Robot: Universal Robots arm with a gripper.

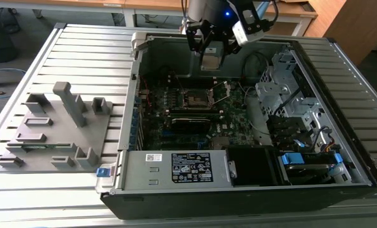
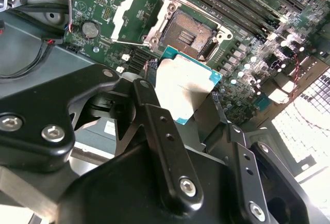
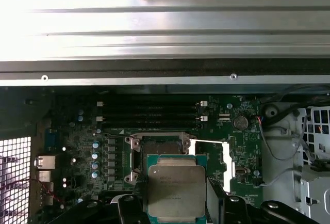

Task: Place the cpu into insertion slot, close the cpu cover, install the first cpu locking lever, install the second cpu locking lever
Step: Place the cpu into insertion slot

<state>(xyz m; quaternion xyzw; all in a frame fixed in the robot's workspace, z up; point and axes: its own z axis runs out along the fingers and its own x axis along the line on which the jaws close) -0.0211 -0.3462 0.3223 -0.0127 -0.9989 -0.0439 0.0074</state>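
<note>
The cpu (image 2: 184,85), a flat square chip with a dull metal top and a green edge, is held between my gripper's (image 2: 185,108) two black fingers (image 2: 154,115). In the first wrist view the cpu (image 3: 177,189) hangs just off the insertion slot (image 3: 162,150), which lies open and bare. The cpu cover (image 2: 135,20) is swung up and away from the insertion slot (image 2: 188,35). In the exterior view my gripper (image 1: 212,59) hovers high over the back of the open computer case, above the insertion slot (image 1: 198,99) and the raised cpu cover (image 1: 222,90).
Long black memory slots (image 3: 149,115) run beside the socket. A silver box with a white label (image 1: 175,168) lies at the case's front and drive bays (image 1: 287,90) with cables at the exterior view's right. A grey fixture (image 1: 55,128) stands on the slatted table (image 1: 80,47).
</note>
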